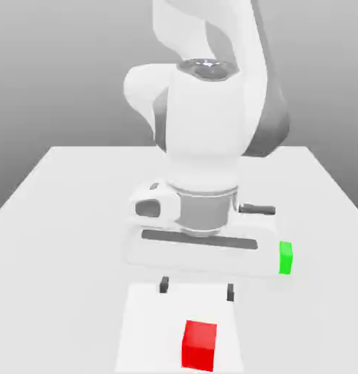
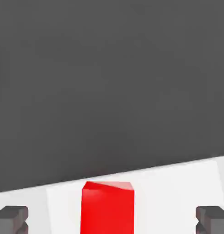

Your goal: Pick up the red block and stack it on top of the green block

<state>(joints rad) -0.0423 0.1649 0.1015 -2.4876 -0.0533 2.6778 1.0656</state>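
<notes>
The red block (image 1: 199, 345) sits on the white table near its front edge in the exterior view. My gripper (image 1: 197, 288) hangs just behind it, open, its two dark fingertips (image 1: 164, 285) spread wide with nothing between them. In the hand view the red block (image 2: 107, 208) lies centred between the two fingertips (image 2: 11, 219), and the gripper (image 2: 112, 221) stands open around that line. The green block (image 1: 286, 258) rests on the table at the exterior view's right, partly hidden behind the white hand.
The red block lies on a lighter rectangular patch (image 1: 149, 329) of the table (image 1: 58, 219). In the hand view the table edge (image 2: 178, 165) runs just past the red block, with dark floor (image 2: 109, 82) beyond it.
</notes>
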